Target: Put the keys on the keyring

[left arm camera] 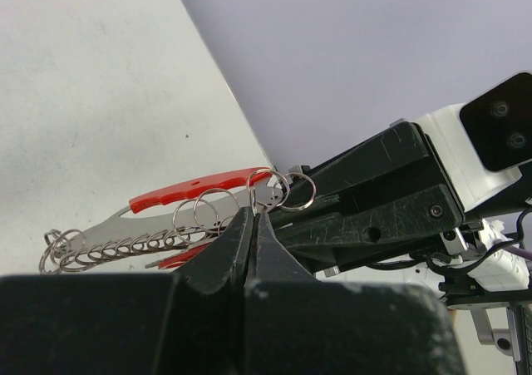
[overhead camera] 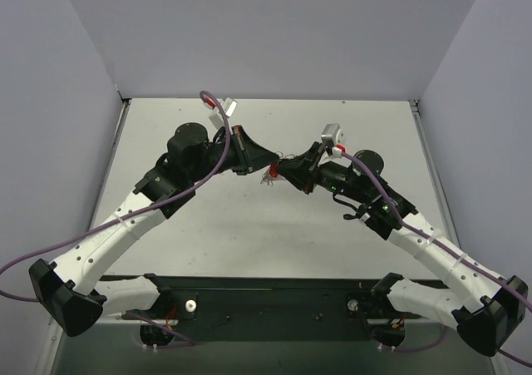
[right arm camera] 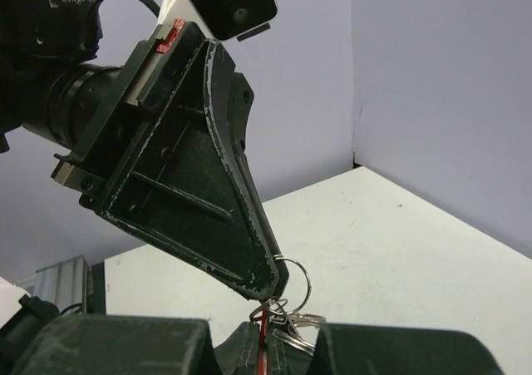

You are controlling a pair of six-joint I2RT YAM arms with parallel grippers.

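Left end effector (left arm camera: 253,215) is clamped on the keyring (left arm camera: 195,185) at its small rings. Your right end effector (right arm camera: 264,342) pinches its red end, apparently steadying it above the worktop (left arm camera: 83,76) for threading.

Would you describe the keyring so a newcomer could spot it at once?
Over the table, the left gripper and right gripper meet tip to tip. There is the keyring, a flat silver bar. Only it has a long red arc above a row of small rings.
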